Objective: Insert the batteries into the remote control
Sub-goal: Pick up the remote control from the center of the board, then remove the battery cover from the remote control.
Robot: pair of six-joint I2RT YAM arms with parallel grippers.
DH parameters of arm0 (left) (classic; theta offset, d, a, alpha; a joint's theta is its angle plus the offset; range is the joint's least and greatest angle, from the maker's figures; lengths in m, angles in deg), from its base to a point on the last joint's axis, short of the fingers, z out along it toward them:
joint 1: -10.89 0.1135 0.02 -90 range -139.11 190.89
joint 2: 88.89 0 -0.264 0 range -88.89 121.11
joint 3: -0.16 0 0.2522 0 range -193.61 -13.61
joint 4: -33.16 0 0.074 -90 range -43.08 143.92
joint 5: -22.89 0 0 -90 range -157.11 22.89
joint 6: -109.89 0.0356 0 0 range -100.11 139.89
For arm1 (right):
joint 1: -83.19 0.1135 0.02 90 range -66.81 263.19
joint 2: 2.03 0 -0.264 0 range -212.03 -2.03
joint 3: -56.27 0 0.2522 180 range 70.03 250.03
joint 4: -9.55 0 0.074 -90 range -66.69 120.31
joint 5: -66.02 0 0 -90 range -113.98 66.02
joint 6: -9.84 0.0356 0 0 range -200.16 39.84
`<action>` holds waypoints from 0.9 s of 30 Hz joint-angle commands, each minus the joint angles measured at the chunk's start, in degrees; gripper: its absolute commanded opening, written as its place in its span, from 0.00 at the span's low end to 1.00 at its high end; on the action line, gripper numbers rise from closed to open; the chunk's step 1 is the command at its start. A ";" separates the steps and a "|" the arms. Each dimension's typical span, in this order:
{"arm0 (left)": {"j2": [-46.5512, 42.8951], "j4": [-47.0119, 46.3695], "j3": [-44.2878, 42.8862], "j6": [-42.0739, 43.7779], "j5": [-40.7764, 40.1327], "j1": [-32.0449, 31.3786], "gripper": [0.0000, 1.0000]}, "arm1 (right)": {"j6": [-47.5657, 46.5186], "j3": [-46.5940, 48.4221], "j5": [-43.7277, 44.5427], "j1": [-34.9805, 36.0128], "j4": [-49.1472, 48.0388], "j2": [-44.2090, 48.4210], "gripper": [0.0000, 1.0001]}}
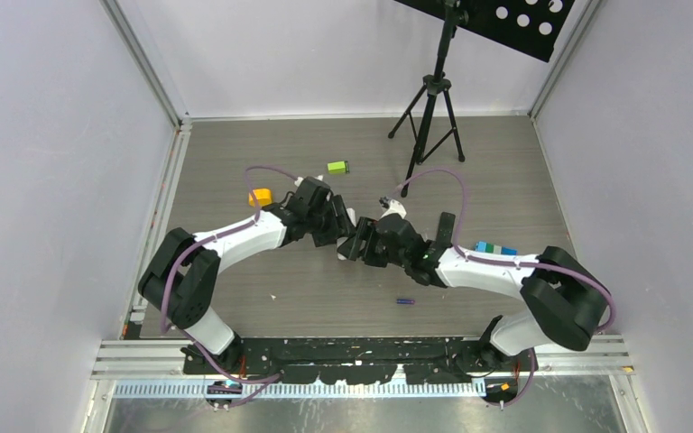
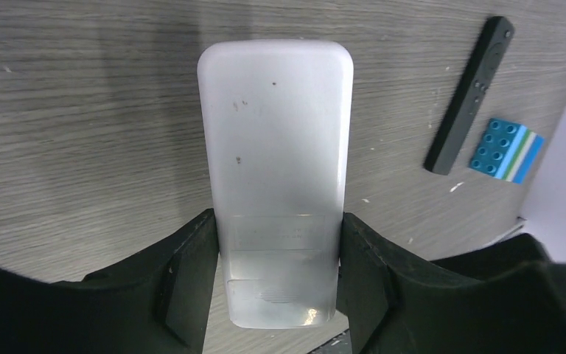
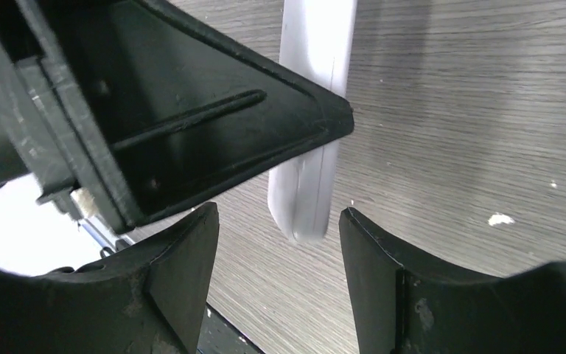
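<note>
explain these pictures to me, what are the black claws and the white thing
Two robot arms are bolted to a table. One picture looks down from above; the other two come from cameras on each wrist, so the black claws are the arms' own fingers. The left gripper is closed on a white remote; the right gripper stands open near one end of it. Also on the table: a black remote, a blue brick, a green block, an orange block and a purple battery.

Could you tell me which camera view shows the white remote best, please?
Left wrist view: the white remote lies face-on, clamped in the left gripper. The right wrist shows only a narrow edge; the top view hardly shows it.
</note>
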 commanded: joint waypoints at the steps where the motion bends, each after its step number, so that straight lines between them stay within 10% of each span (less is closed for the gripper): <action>1: -0.91 -5.07 0.34 -3.43 3.51 -0.09 0.45 | 3.81 0.45 2.49 0.25 -9.05 -2.91 0.64; 11: -2.83 -8.05 2.62 -6.27 6.63 0.25 0.47 | 5.65 -0.10 4.38 0.34 -13.18 -4.44 0.28; 15: -4.34 -12.41 3.88 -5.23 10.23 1.08 0.71 | 3.39 -0.76 4.10 0.26 -14.11 -1.51 0.12; 19: -8.05 -15.74 5.10 -3.18 15.32 4.91 0.95 | 0.46 -3.11 1.11 -0.28 -16.84 3.54 0.07; 27: -16.04 -29.12 4.60 -8.38 36.19 13.83 1.00 | 2.43 -4.83 -12.86 -4.46 -24.14 12.81 0.06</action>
